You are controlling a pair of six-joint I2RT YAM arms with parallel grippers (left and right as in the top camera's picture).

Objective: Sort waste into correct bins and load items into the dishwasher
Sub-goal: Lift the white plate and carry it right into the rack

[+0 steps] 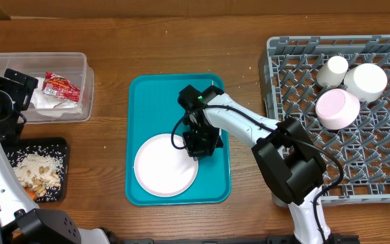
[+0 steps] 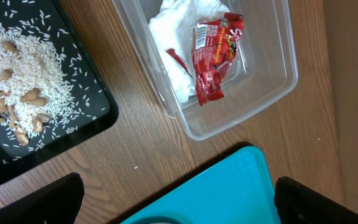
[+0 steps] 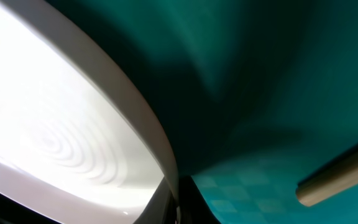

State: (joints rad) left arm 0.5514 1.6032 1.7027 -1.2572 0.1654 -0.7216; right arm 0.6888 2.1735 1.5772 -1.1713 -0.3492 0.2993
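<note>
The large white plate (image 1: 161, 166) lies on the teal serving tray (image 1: 144, 91). My right gripper (image 1: 200, 144) is at the plate's right rim; in the right wrist view its dark fingers (image 3: 173, 202) sit on either side of the plate's edge (image 3: 48, 124). The pale fork handle (image 3: 340, 180) lies on the tray beside it. My left gripper (image 2: 179, 199) is open and empty, above the table by the clear tub (image 1: 80, 68). The tub holds the red wrapper (image 1: 61, 86) and white napkins (image 1: 42, 102). The black tray (image 1: 59, 146) holds rice scraps (image 1: 36, 166).
The grey dish rack (image 1: 384, 169) stands at the right with two upturned bowls, one white and one pink, and a small white cup (image 1: 332, 69) near its back. An orange carrot bit (image 1: 31, 194) shows at the black tray's front.
</note>
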